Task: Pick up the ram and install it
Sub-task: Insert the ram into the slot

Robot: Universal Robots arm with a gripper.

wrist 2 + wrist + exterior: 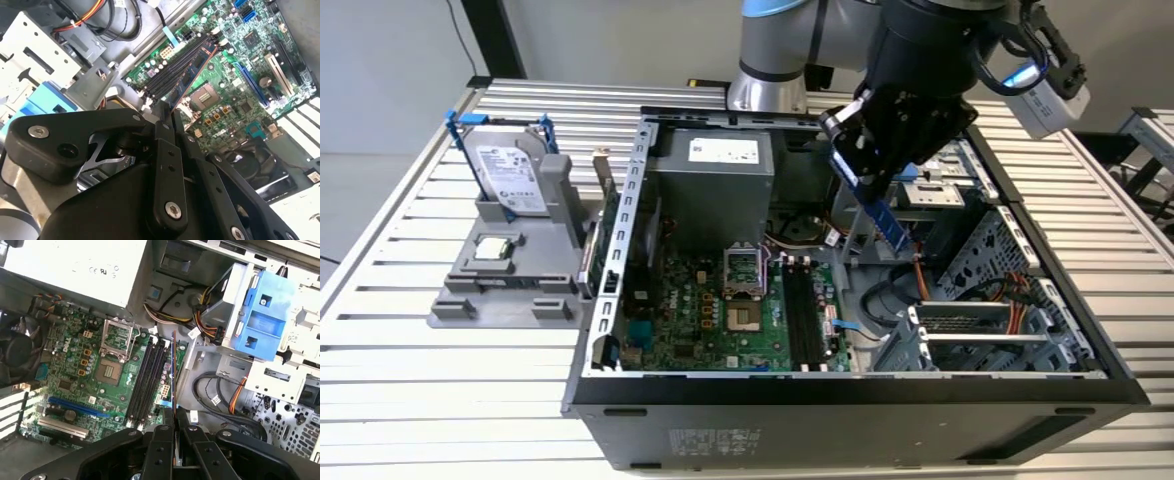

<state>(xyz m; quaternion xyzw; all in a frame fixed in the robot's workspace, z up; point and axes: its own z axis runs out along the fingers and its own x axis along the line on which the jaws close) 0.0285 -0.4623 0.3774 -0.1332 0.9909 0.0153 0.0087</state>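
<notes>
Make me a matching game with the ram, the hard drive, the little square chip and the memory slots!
Things: 1 ram; 2 hard drive; 3 square chip; 4 memory slots.
Places: A lying flat on the grey holder; B held by the gripper over the open case; C on the green board; D standing upright in the grey holder.
Pairs: 1-B; 2-D; 3-A; 4-C.
</notes>
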